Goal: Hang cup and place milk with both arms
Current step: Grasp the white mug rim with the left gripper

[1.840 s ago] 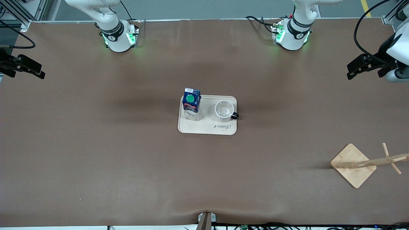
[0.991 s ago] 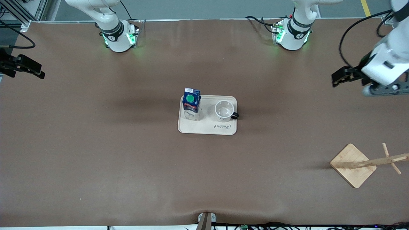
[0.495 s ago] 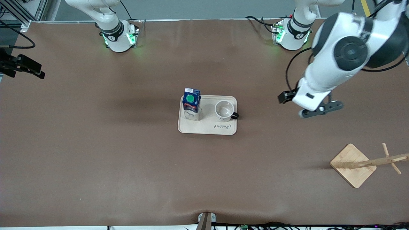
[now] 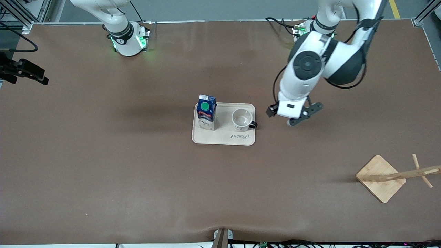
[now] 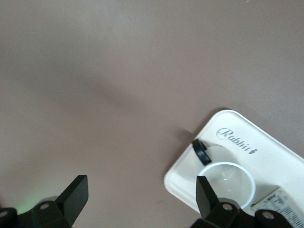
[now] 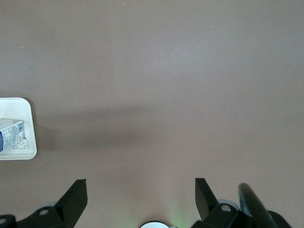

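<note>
The white cup (image 4: 242,119) with its black handle (image 4: 254,124) stands on a cream tray (image 4: 224,137) mid-table. The blue milk (image 4: 206,112) with a green cap stands on the same tray, toward the right arm's end. My left gripper (image 4: 271,111) hovers open and empty over the table just beside the tray, on the cup's handle side. In the left wrist view the open left gripper (image 5: 140,194) sits beside the cup (image 5: 227,183) and tray (image 5: 266,142). My right gripper (image 4: 41,78) waits open at its end of the table (image 6: 139,195); its view shows the milk (image 6: 10,134).
A wooden cup rack with a square base (image 4: 380,177) and a pegged pole (image 4: 418,171) stands near the front camera at the left arm's end. The table is covered in brown cloth (image 4: 137,172).
My left arm has swung in from its end of the table and lowered toward the tray, ending beside the cup. The right arm, cup and milk have not moved.
</note>
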Robot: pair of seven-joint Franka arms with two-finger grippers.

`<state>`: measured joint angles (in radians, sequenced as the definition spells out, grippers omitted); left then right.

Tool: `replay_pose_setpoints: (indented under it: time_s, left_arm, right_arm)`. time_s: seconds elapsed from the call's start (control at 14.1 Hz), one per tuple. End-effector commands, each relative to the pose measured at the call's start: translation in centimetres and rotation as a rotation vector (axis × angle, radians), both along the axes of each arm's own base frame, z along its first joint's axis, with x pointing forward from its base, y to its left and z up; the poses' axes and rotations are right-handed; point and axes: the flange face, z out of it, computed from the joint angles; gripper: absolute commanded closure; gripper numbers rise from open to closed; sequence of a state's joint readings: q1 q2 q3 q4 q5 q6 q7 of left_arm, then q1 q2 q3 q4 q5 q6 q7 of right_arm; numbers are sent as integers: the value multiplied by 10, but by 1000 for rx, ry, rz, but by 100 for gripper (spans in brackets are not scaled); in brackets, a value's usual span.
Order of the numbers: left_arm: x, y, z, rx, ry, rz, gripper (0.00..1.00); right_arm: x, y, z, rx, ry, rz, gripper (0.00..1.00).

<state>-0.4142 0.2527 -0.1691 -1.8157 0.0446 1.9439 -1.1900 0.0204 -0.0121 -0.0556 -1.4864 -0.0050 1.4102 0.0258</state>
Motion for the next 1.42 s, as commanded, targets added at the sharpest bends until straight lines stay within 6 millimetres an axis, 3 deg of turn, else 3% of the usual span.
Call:
replay_pose_setpoints:
  time_s: [0.0,0.21,0.57,0.71,1.13,1.27,1.34]
  left_arm:
    - [-12,-31,-32,7,-4,98,2]
    - [-17,-54,-57,-8,-29,213,3]
    - [-28,-87,-105,-33,-48,319,14]
    - [-31,-90,-120,-18,-32,332,18]
    - [-39,-103,-154,-24,-18,372,38]
    - [-40,-109,-157,-37,-24,384,42]
    - [-41,-112,-159,-42,-27,389,48]
  right_arm:
    - [0,0,7,18,-14,-2,0]
    - [2,3,6,21,-13,3,0]
    - [10,6,-7,21,10,8,0]
    - [18,6,-23,21,41,7,0]
    - [26,7,-36,27,62,11,0]
    - [34,11,-51,25,84,21,0]
    - [44,24,-71,24,111,42,0]
